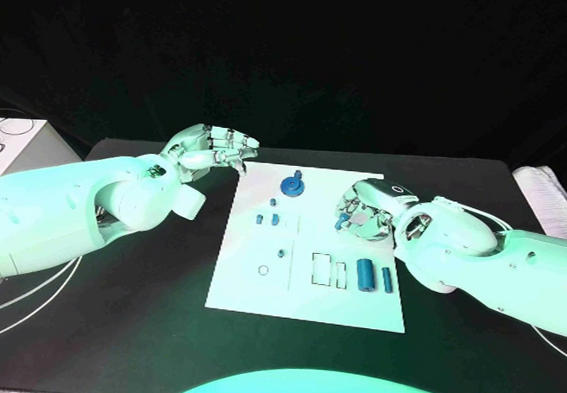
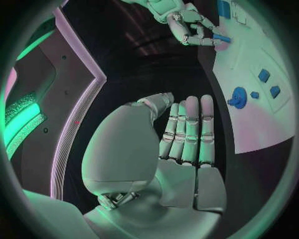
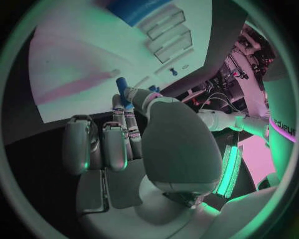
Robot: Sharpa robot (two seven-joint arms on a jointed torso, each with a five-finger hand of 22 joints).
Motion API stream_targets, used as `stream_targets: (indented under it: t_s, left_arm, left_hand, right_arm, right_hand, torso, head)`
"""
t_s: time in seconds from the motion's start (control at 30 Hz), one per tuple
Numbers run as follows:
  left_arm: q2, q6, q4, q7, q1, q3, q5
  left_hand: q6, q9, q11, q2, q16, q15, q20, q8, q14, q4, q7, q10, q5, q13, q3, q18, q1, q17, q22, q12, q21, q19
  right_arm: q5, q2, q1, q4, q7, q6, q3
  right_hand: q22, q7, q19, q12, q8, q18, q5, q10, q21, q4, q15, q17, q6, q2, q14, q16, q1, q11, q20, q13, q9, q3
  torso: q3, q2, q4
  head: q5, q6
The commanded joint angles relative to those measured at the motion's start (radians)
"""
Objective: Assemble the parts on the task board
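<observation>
A: Head view — where does everything stand?

B: The white task board (image 1: 308, 288) lies mid-table on the black table (image 1: 142, 330). The left hand (image 1: 214, 150) hovers off the board's far left corner, fingers curled, holding nothing. The right hand (image 1: 365, 208) is over the board's right side, pinching a small blue part (image 1: 342, 221). A round blue part (image 1: 292, 187) sits near the far edge, and two blue cylinders (image 1: 376, 275) lie side by side near the right edge.

A: Left wrist view?

B: The left hand (image 2: 181, 134) has its fingers straight and together, empty, beside the board (image 2: 261, 124). Across it, the right hand (image 2: 190, 27) grips the blue part (image 2: 221, 38).

A: Right wrist view?

B: The right hand (image 3: 124, 134) pinches the blue part (image 3: 122, 84) between thumb and fingertips, well above the board (image 3: 81, 64).
</observation>
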Motion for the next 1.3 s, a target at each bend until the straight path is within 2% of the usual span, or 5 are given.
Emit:
stream_targets:
  t_s: [0.03, 0.4, 0.83, 0.97, 1.3]
  left_arm:
    - [0.002, 0.017, 0.0, 0.003, 0.0, 0.001, 0.004]
    - [0.009, 0.021, -0.003, 0.002, 0.0, 0.001, 0.004]
    - [0.021, 0.023, -0.003, 0.002, 0.0, 0.001, 0.004]
    - [0.021, 0.022, -0.002, 0.001, 0.0, 0.001, 0.004]
    - [0.021, 0.025, -0.001, -0.001, 0.001, 0.001, 0.004]
  left_hand:
    - [-0.004, -0.001, -0.002, 0.007, -0.006, -0.001, 0.001, 0.007, 0.004, -0.001, -0.003, -0.003, 0.001, -0.001, -0.005, 0.006, 0.006, -0.001, -0.001, 0.004, -0.007, 0.009]
    - [-0.003, -0.001, -0.002, 0.008, -0.007, -0.002, 0.0, 0.007, 0.004, -0.005, -0.003, -0.003, 0.002, -0.002, -0.004, 0.006, 0.012, -0.001, -0.001, 0.004, -0.007, 0.01]
    - [-0.003, -0.001, -0.002, 0.008, -0.007, -0.002, 0.0, 0.007, 0.004, -0.005, -0.003, -0.003, 0.002, -0.002, -0.004, 0.006, 0.012, -0.001, -0.001, 0.004, -0.007, 0.01]
    - [-0.003, -0.001, -0.002, 0.008, -0.007, -0.002, 0.0, 0.007, 0.004, -0.005, -0.003, -0.003, 0.002, -0.002, -0.004, 0.006, 0.012, -0.001, -0.001, 0.004, -0.007, 0.01]
    - [-0.002, -0.001, -0.002, 0.009, -0.009, -0.002, 0.0, 0.008, 0.004, -0.007, -0.003, -0.002, 0.002, -0.003, -0.004, 0.006, 0.013, -0.002, 0.0, 0.004, -0.006, 0.011]
  right_arm:
    - [0.081, -0.005, 0.009, 0.033, -0.006, -0.038, 0.003]
    - [0.102, 0.075, 0.002, 0.11, 0.01, -0.037, 0.002]
    - [0.031, 0.209, -0.072, 0.059, 0.026, -0.033, -0.009]
    - [0.025, 0.227, -0.083, 0.047, 0.027, -0.03, -0.01]
    - [-0.01, 0.253, -0.1, 0.02, 0.004, -0.02, -0.015]
  right_hand:
    - [0.147, -0.001, 0.052, -0.007, 0.027, -0.017, 0.001, 0.052, 0.003, -0.007, -0.009, 0.0, -0.006, 0.01, 0.04, 0.006, -0.007, -0.043, -0.007, 0.027, 0.069, 0.002]
    - [0.146, 0.001, 0.051, -0.013, 0.03, -0.016, 0.0, 0.052, 0.0, -0.018, -0.008, -0.003, -0.01, 0.009, 0.039, 0.004, -0.015, -0.042, -0.006, 0.029, 0.077, 0.005]
    - [0.145, 0.002, 0.05, -0.017, 0.031, -0.016, 0.0, 0.052, -0.003, -0.024, -0.008, -0.007, -0.013, 0.009, 0.038, 0.003, -0.02, -0.041, -0.006, 0.031, 0.081, 0.007]
    - [0.145, 0.002, 0.05, -0.017, 0.031, -0.016, 0.0, 0.052, -0.003, -0.024, -0.008, -0.007, -0.013, 0.009, 0.038, 0.003, -0.02, -0.041, -0.006, 0.031, 0.081, 0.007]
    - [0.146, 0.003, 0.05, -0.02, 0.032, -0.016, 0.0, 0.051, -0.002, -0.027, -0.007, -0.007, -0.015, 0.009, 0.038, 0.002, -0.024, -0.04, -0.006, 0.032, 0.084, 0.007]
  torso:
    - [-0.0003, 0.0, 0.002]
    - [-0.0014, 0.0, -0.0011]
    - [-0.0032, 0.003, 0.0064]
    - [-0.004, 0.003, 0.009]
    - [-0.0031, 0.003, 0.0056]
  head:
    - [0.004, 0.002]
    - [0.029, 0.0]
    - [0.047, -0.008]
    - [0.047, -0.012]
    - [0.053, -0.025]
